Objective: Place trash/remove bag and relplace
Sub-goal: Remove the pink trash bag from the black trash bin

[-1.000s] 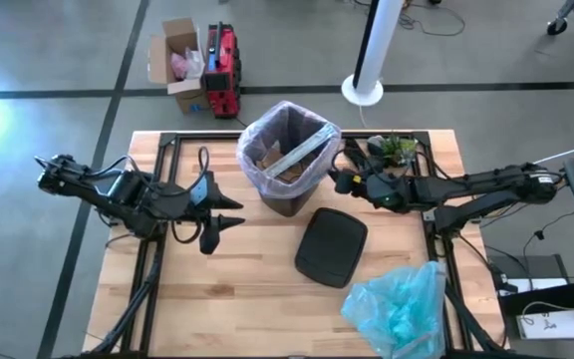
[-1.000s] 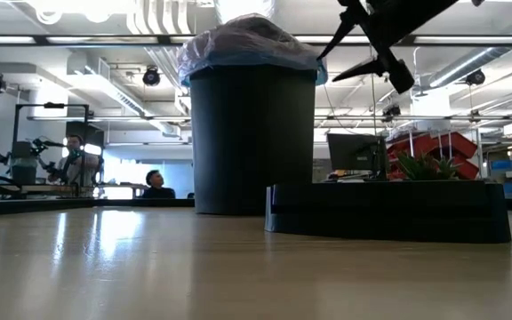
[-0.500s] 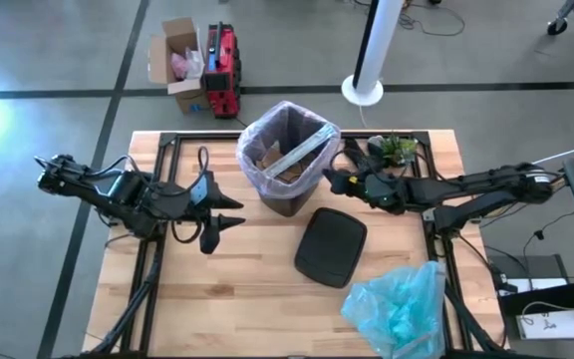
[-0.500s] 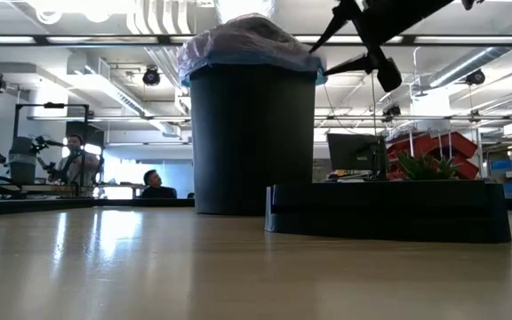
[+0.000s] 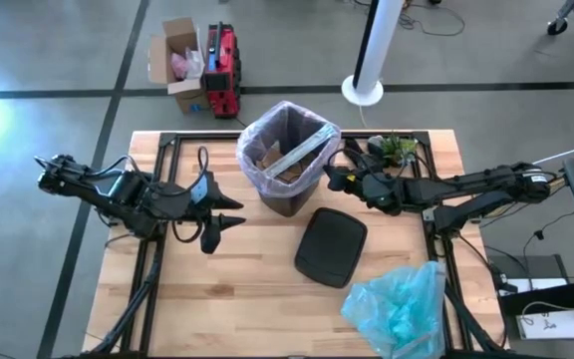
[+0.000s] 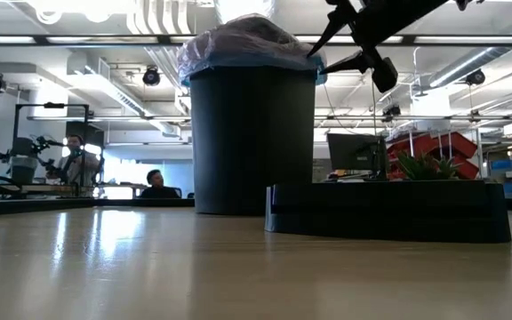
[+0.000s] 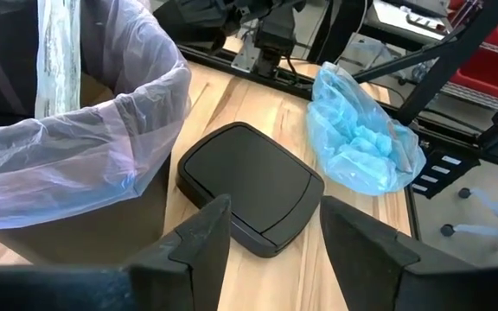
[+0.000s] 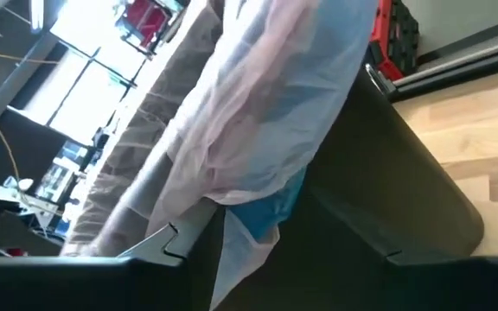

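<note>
The trash (image 5: 279, 162) already lay inside the bin (image 5: 287, 194) at the bench's far edge, so the step in hand was judged to be bag removal: the right gripper (image 5: 331, 178), fingers parted, sat against the bag (image 5: 257, 140) overhang at the rim, beside its blue tie (image 8: 271, 207). The next move would call for clenching on that film and lifting it clear. The left gripper (image 5: 225, 211) waited with fingers released near the left edge; the lid (image 5: 331, 246) and replacement bag (image 5: 399, 304) lay on the wooden bench (image 5: 217, 289), with people seated in the room beyond.
</note>
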Motion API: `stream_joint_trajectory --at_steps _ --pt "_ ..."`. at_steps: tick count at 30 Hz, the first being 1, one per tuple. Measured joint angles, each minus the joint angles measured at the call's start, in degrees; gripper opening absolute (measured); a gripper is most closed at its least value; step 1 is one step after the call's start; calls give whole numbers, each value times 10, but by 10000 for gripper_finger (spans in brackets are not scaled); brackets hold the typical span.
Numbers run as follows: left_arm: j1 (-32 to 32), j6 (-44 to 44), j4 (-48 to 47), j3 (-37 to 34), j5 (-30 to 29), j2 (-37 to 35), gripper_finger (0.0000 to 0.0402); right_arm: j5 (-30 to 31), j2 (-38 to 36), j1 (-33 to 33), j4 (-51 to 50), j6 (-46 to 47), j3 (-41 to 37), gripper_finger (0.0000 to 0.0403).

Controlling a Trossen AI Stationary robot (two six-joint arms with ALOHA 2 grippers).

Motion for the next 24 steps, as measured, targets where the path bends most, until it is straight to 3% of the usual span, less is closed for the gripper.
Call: stream_joint_trajectory --at_steps 7,16,24 --pt "0 0 0 0 0 0 151 -18 -1 0 39 -47 0 93" --pt "0 -10 0 0 0 0 152 -20 -36 2 -1 -55 0 11" --pt "0 -7 -1 0 0 0 165 -78 -70 10 -34 -74 0 2"
